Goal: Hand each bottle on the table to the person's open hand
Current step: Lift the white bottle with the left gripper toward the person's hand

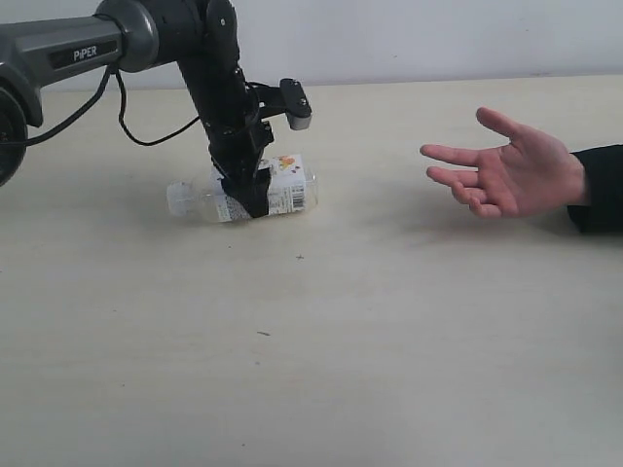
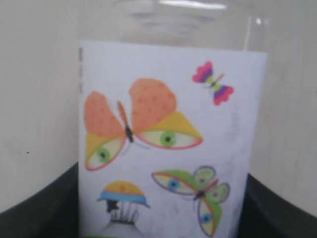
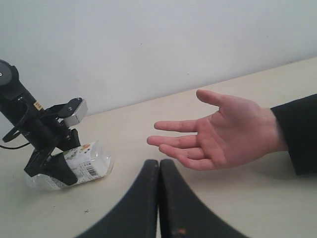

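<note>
One clear bottle (image 1: 287, 185) lies on its side on the table (image 1: 341, 370), its cap end pointing left. Its white label shows butterflies in the left wrist view (image 2: 168, 124). My left gripper (image 1: 245, 195) reaches down over the middle of the bottle, and its black fingers (image 2: 39, 213) press against both edges of the label. The person's open hand (image 1: 516, 175) is held palm up above the table at the right, well away from the bottle. My right gripper (image 3: 159, 168) is shut and empty, well back from that hand (image 3: 228, 134), with the bottle (image 3: 86, 161) off to its side.
A black cable (image 1: 146, 136) trails from the left arm over the table behind the bottle. The person's black sleeve (image 1: 599, 190) rests at the right edge. A white wall (image 1: 389, 39) stands behind the table.
</note>
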